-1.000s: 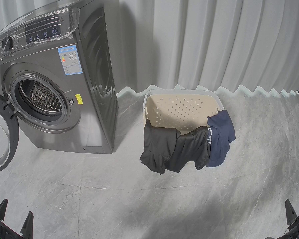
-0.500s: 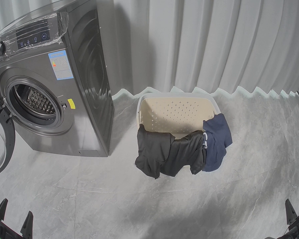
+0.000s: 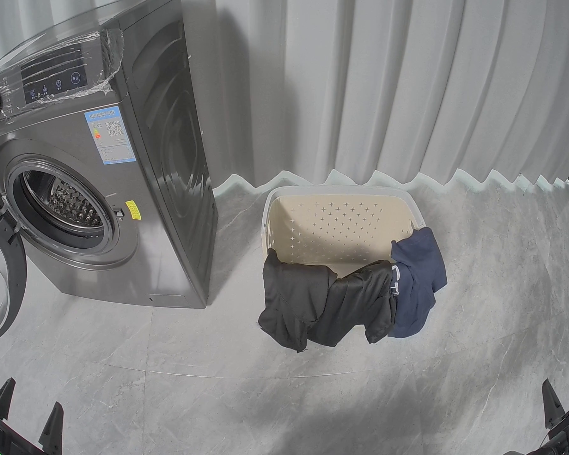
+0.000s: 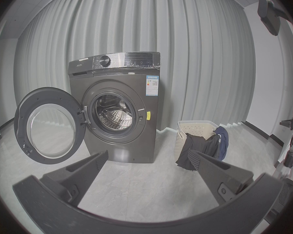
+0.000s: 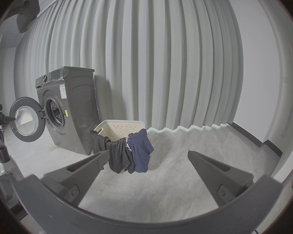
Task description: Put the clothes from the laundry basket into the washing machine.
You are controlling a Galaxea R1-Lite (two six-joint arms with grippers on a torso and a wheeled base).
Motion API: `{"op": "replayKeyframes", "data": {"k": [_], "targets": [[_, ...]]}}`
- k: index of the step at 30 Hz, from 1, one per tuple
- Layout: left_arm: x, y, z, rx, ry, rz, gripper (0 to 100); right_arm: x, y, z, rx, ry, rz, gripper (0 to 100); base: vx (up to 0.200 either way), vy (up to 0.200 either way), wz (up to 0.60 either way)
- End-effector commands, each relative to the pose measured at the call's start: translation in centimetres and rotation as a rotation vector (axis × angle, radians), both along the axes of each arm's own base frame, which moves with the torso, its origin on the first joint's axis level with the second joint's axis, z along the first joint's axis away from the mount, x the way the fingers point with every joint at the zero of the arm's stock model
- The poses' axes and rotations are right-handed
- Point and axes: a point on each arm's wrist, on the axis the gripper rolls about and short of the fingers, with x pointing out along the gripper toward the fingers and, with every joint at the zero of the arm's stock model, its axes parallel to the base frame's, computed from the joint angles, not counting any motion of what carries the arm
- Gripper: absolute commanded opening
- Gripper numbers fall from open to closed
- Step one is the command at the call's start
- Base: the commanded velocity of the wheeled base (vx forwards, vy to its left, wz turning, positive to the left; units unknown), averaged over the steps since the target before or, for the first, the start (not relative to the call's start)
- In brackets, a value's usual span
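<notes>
A cream laundry basket (image 3: 335, 222) stands on the floor right of the grey washing machine (image 3: 95, 159). Black clothes (image 3: 322, 298) and a navy garment (image 3: 417, 279) hang over its near rim. The machine's round door (image 3: 0, 273) is swung open, showing the steel drum (image 3: 69, 206). My left gripper (image 3: 28, 412) sits low at the near left, open and holding nothing. My right gripper (image 3: 566, 390) sits low at the near right, open too. The left wrist view shows the left gripper (image 4: 148, 156) facing the drum (image 4: 115, 116) and basket (image 4: 195, 130). The right gripper (image 5: 148, 156) faces the basket (image 5: 120, 129) and clothes (image 5: 123, 151).
Pleated white curtains (image 3: 392, 64) close off the back. Bare grey marble floor (image 3: 234, 374) lies between me and the basket and machine. A dark skirting strip (image 5: 250, 135) runs along the right wall.
The whole head view has shifted, so the camera moved: machine and basket slid a little leftward in the picture. Both grippers keep their places at the bottom corners.
</notes>
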Motion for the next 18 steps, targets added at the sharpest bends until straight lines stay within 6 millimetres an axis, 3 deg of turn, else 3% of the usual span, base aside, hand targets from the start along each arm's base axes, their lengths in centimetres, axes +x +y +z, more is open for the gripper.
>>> {"op": "replayKeyframes", "data": {"k": [1, 8, 18], "targets": [[-0.03, 0.0, -0.45, 0.003, -0.004, 0.001, 100, 0.02, 0.0, -0.48, -0.001, 0.003, 0.001, 100, 0.0, -0.2, 0.0], [-0.03, 0.0, -0.46, -0.002, -0.002, 0.0, 100, 0.02, -0.01, -0.48, 0.0, 0.003, -0.004, 100, 0.0, -0.2, 0.0], [-0.03, 0.0, -0.46, -0.003, -0.002, 0.0, 100, 0.02, 0.0, -0.48, -0.017, 0.003, 0.002, 100, 0.02, 0.0, 0.0]]}}
